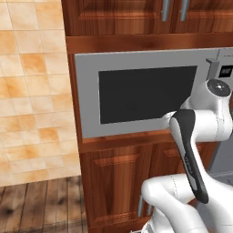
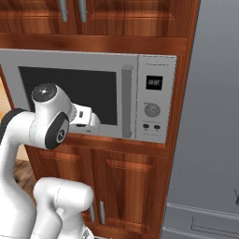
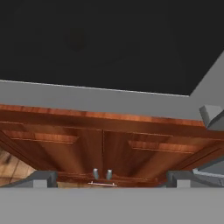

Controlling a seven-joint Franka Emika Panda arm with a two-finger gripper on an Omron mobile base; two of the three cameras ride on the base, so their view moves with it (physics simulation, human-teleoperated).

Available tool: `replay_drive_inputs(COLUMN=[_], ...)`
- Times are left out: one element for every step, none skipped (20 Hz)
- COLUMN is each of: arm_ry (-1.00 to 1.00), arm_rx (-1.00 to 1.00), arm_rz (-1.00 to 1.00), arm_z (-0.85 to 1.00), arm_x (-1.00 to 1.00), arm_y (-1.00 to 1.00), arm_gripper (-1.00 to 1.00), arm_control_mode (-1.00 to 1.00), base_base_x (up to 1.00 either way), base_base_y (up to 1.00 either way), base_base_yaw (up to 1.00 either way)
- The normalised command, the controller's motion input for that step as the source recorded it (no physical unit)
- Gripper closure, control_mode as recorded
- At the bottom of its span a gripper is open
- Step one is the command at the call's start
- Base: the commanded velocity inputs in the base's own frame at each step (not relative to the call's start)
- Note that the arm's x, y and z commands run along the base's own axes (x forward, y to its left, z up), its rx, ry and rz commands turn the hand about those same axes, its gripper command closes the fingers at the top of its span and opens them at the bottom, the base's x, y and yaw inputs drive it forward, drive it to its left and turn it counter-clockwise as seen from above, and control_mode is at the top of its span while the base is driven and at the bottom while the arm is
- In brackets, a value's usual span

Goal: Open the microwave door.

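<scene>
- Microwave door (image 2: 70, 93) is shut, flush with the front of the microwave (image 1: 86, 98), which is built into the brown cabinets between the upper cabinet doors (image 2: 116, 16) and the lower cabinet doors (image 2: 116, 186).
- Its vertical bar handle (image 2: 126, 101) stands at the 3 o'clock edge of the dark window (image 1: 145, 93), just beside the control panel (image 2: 155, 105).
- I judge the step in hand to be the reach toward this handle; no grasp is made yet.
- To do it well, the fingers should go to 3 o'clock along the door, come around the bar at about its middle, and close on it fully before any pull.
- The pull should then follow an arc, because the door probably hinges at its far edge, at 9 o'clock; a straight pull could slip off the bar.
- The arm is folded, with the elbow high and the wrist low in front of the lower part of the window.
- In the hand view the two fingers (image 3: 41, 178) stand well apart with nothing between them, and they look at the lower door frame and the lower cabinet doors.
</scene>
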Motion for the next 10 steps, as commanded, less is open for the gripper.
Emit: replay_drive_inputs(arm_ry=[0.0, 0.0, 0.0, 0.0, 0.0, 0.0, 0.0, 0.0, 0.0, 0.0], arm_rx=[0.0, 0.0, 0.0, 0.0, 0.0, 0.0, 0.0, 0.0, 0.0, 0.0], arm_rz=[-0.04, 0.0, 0.0, 0.0, 0.0, 0.0, 0.0, 0.0, 0.0, 0.0], arm_z=[0.0, 0.0, 0.0, 0.0, 0.0, 0.0, 0.0, 0.0, 0.0, -0.09], arm_x=[0.12, 0.0, 0.0, 0.0, 0.0, 0.0, 0.0, 0.0, 0.0, -0.41], arm_y=[0.0, 0.0, 0.0, 0.0, 0.0, 0.0, 0.0, 0.0, 0.0, -0.17], arm_gripper=[-1.0, -1.0, -1.0, -1.0, -1.0, -1.0, -1.0, -1.0, -1.0, -1.0], arm_control_mode=[-1.0, -1.0, -1.0, -1.0, -1.0, -1.0, -1.0, -1.0, -1.0, -1.0], base_base_x=[0.0, 0.0, 0.0, 0.0, 0.0, 0.0, 0.0, 0.0, 0.0, 0.0], base_base_y=[0.0, 0.0, 0.0, 0.0, 0.0, 0.0, 0.0, 0.0, 0.0, 0.0], base_base_yaw=[0.0, 0.0, 0.0, 0.0, 0.0, 0.0, 0.0, 0.0, 0.0, 0.0])
